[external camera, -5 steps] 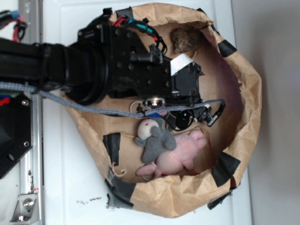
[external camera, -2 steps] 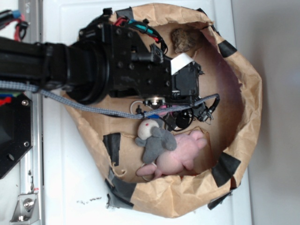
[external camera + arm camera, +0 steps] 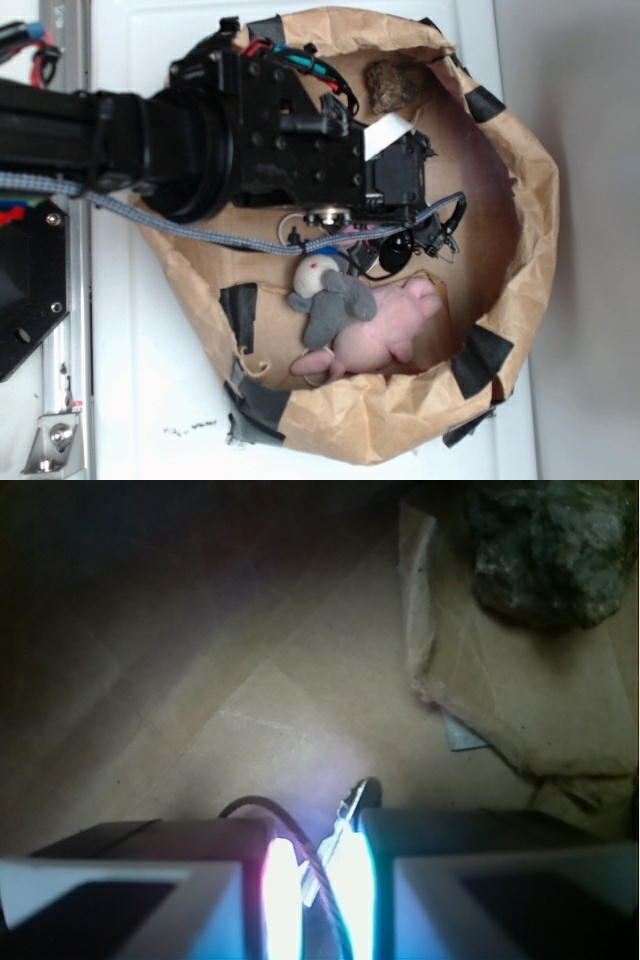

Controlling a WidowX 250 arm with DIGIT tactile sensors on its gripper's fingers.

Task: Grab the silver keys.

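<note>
- Since a second ago: gripper point(image 3: 432, 232) shifted slightly toward 12 o'clock; toys unmoved.
- Keys point(image 3: 335, 852): wrist view shows a thin silver piece and dark ring between the nearly closed fingers point(image 3: 275, 885); firm grip cannot be told.
- Grey mouse point(image 3: 328, 298) and pink plush point(image 3: 390, 322): at 6 o'clock of gripper, touching each other.
- Rock point(image 3: 395, 85): at 12 o'clock, well apart.
- Paper bag point(image 3: 525, 230): rings everything.
- Arm: enters from 9 o'clock, lying across bag.
</note>
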